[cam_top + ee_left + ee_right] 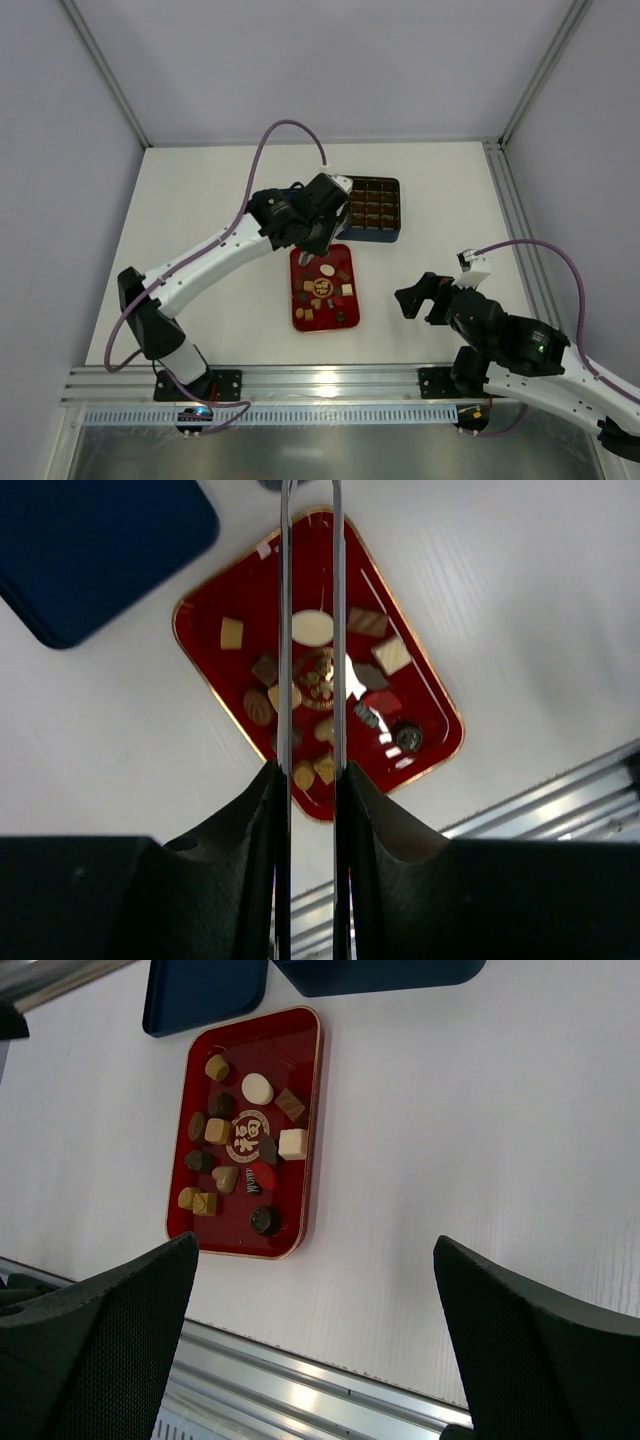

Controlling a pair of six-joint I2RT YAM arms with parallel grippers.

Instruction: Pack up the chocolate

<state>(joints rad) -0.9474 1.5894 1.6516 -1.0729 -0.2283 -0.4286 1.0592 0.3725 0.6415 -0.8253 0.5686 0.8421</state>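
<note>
most of the loose chocolate (347, 290) lies scattered on a red tray (294, 300) near the middle of the white table (200, 200). the pieces are dark brown, tan and cream, some square, some round or oval. they sit around a gold emblem printed at the tray's centre, most of them apart from one another. a cream oval piece (327, 269) sits toward the tray's 12 o'clock end, and a dark round piece (265, 1220) sits near the end closest to the arms.

just beyond the tray, at its 1 o'clock, sits a dark blue box (398, 210) with a grid of brown cells. whether any cell holds a piece cannot be told from above.

the left gripper (305, 260) hangs over the tray's 11 o'clock corner, its arm reaching in from 8 o'clock. in the left wrist view its two thin metal fingers (285, 630) run straight and parallel with a narrow gap between them. the tray shows through that gap and a piece is most likely held at the tips, which run past the top of the picture.

the right gripper (420, 297) sits well apart from the tray, at its 3 o'clock, above bare table. its black fingers (110, 1330) are spread wide and hold nothing.
</note>
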